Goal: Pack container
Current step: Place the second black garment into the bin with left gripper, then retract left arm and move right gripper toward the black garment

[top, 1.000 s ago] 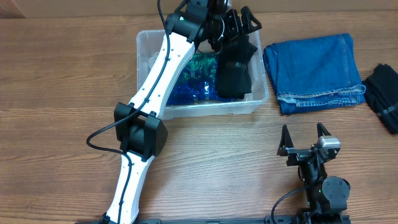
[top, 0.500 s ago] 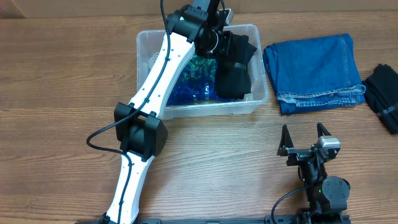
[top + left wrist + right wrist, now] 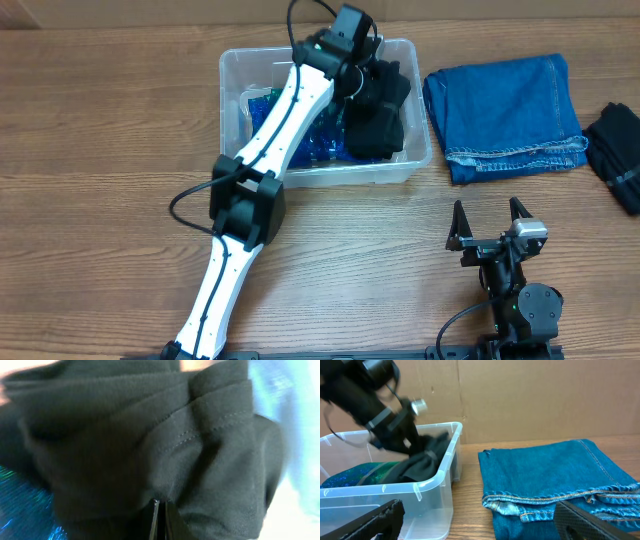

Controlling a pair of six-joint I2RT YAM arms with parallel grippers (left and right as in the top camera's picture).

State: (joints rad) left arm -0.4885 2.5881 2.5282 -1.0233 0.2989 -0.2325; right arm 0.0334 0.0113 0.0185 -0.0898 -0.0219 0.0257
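The container (image 3: pixel 350 176) is a clear plastic bin at the back middle of the table. Inside it lie a black garment (image 3: pixel 378 125) on the right and a shiny blue-green piece (image 3: pixel 318 142) to its left. My left gripper (image 3: pixel 368 82) reaches into the bin's far right part and is shut on a fold of the black garment (image 3: pixel 150 435). In the left wrist view its fingertips (image 3: pixel 156 505) press together in the cloth. My right gripper (image 3: pixel 490 222) stands open near the front right, holding nothing. From the right wrist the container (image 3: pixel 435 491) and the bunched black garment (image 3: pixel 422 457) show.
Folded blue jeans (image 3: pixel 505 115) lie right of the bin, close to its wall. Another dark cloth (image 3: pixel 618 150) sits at the table's right edge. A cardboard wall (image 3: pixel 545 395) stands behind the table.
My left gripper has gone from wide open to shut on the black garment. The left arm's elbow has swung right. My right arm has stayed still.
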